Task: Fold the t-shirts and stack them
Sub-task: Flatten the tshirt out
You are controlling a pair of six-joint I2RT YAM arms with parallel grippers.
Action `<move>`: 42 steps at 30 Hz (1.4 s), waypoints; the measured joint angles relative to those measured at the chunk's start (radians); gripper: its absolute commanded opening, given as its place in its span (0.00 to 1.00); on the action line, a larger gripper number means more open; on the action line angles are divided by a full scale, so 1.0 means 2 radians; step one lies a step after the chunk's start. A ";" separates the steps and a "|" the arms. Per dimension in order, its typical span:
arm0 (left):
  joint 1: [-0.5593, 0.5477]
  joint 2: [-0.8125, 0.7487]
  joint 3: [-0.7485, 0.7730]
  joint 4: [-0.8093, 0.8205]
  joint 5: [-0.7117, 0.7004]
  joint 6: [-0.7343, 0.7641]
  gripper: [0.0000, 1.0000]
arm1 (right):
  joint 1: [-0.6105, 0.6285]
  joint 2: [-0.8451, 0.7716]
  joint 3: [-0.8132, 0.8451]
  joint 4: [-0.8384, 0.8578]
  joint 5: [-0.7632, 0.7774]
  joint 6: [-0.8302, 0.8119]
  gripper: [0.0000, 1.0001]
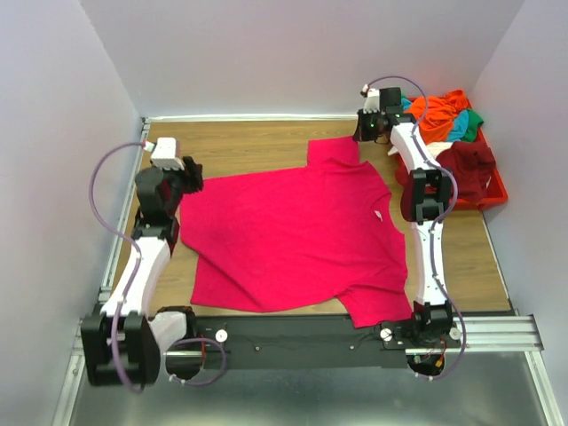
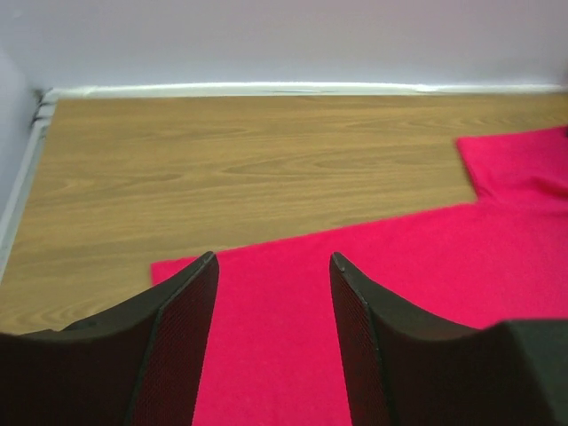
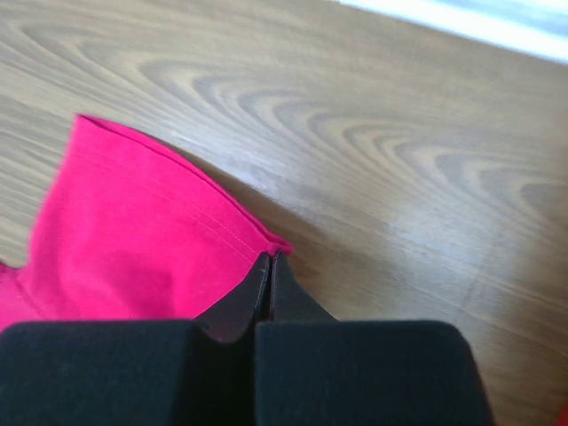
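Observation:
A magenta t-shirt (image 1: 293,231) lies spread flat on the wooden table. My left gripper (image 1: 191,177) is above the shirt's far left corner. In the left wrist view it (image 2: 271,262) stands open, its fingers in the air well above the magenta cloth (image 2: 426,266). My right gripper (image 1: 359,131) is at the far sleeve. In the right wrist view its jaws (image 3: 269,257) are shut on the hemmed corner of that sleeve (image 3: 133,240). Orange (image 1: 439,111), teal (image 1: 461,126), green (image 1: 476,117) and dark maroon (image 1: 466,164) t-shirts lie heaped at the far right.
The heap of shirts sits in a red bin (image 1: 493,192) against the right wall. Grey walls close in the table at the left, back and right. Bare wood (image 2: 222,169) shows beyond the shirt's far left corner. A metal rail (image 1: 497,333) runs along the near edge.

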 measured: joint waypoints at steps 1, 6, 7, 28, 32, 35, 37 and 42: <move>0.017 0.028 0.014 0.004 0.007 -0.010 0.56 | 0.000 -0.006 0.000 0.001 0.000 0.000 0.01; 0.077 0.170 0.088 0.014 0.026 -0.047 0.52 | 0.000 -0.035 -0.004 0.003 -0.005 0.000 0.01; 0.083 0.193 0.103 0.012 0.027 -0.048 0.51 | 0.000 -0.040 -0.006 0.003 -0.006 0.000 0.00; 0.119 0.476 0.345 -0.184 0.035 0.008 0.35 | 0.000 -0.053 -0.041 0.003 -0.029 0.001 0.00; 0.119 0.476 0.340 -0.200 0.035 0.016 0.35 | 0.000 -0.053 -0.047 0.003 -0.029 0.000 0.00; 0.119 0.476 0.340 -0.209 0.035 0.022 0.36 | 0.000 -0.053 -0.051 0.003 -0.029 0.000 0.00; 0.119 0.476 0.340 -0.212 0.035 0.025 0.36 | 0.000 -0.053 -0.055 0.004 -0.030 0.000 0.01; 0.119 0.483 0.338 -0.219 0.035 0.030 0.36 | 0.000 -0.053 -0.062 0.003 -0.034 0.001 0.00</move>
